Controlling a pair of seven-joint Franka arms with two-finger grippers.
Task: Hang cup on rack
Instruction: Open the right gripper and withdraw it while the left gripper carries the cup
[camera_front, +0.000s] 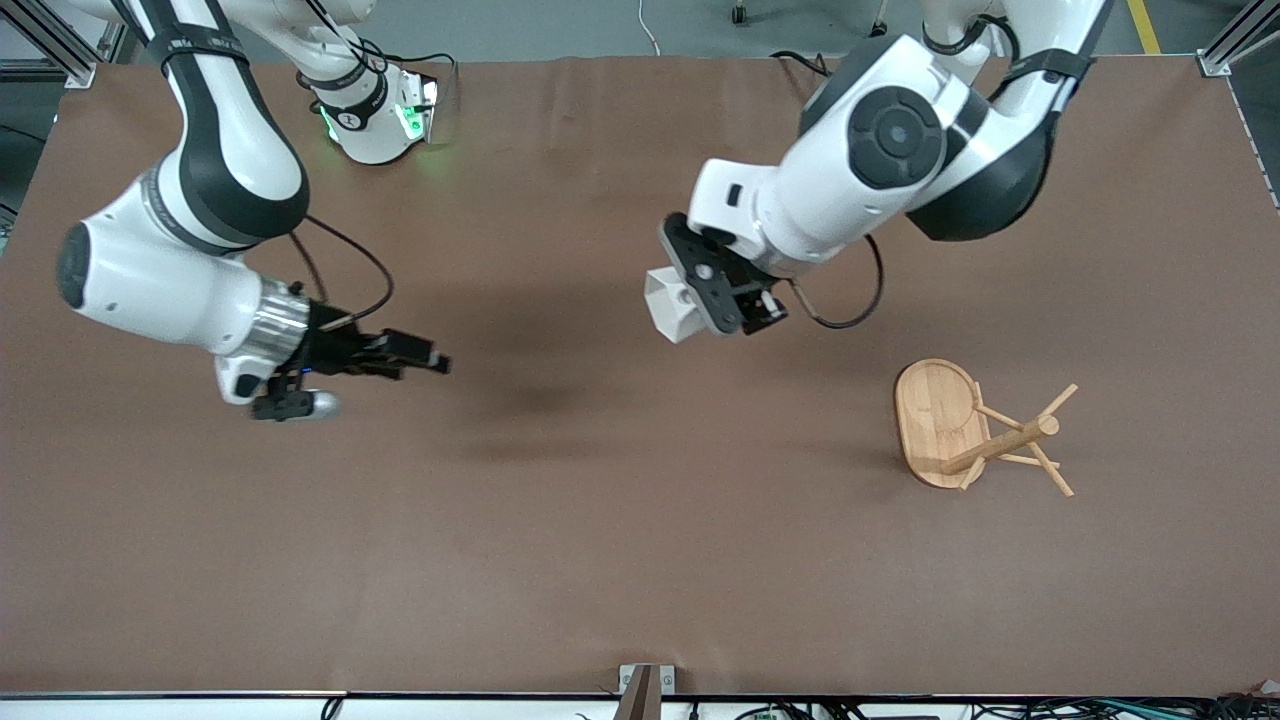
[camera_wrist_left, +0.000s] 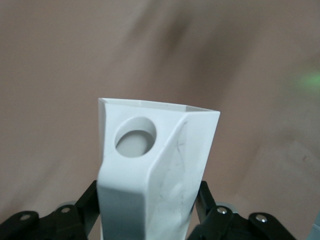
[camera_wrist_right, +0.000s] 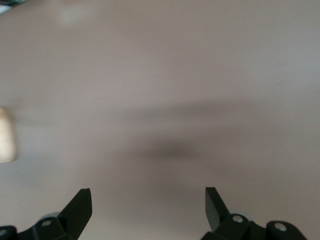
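The left gripper (camera_front: 700, 300) clamps the white faceted cup (camera_front: 672, 305) above the brown counter (camera_front: 600, 520), well apart from the wooden pegged rack (camera_front: 975, 430); the right gripper (camera_wrist_right: 148, 207) moves away, spread wide, holding nothing.

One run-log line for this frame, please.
left gripper: shut on cup, airborne over table | right gripper: open, moving away | rack: upright, bare

A broad brown matte table covering (camera_front: 600, 560) spreads across the whole work surface, faintly creased and carrying soft dark shadows near its middle. Silver aluminium frame posts (camera_front: 1235, 45) stand at the corners farthest from the front camera — and a small metal bracket (camera_front: 645, 685) sits at the nearest edge, with dark cables (camera_front: 1000, 708) trailing along that edge.
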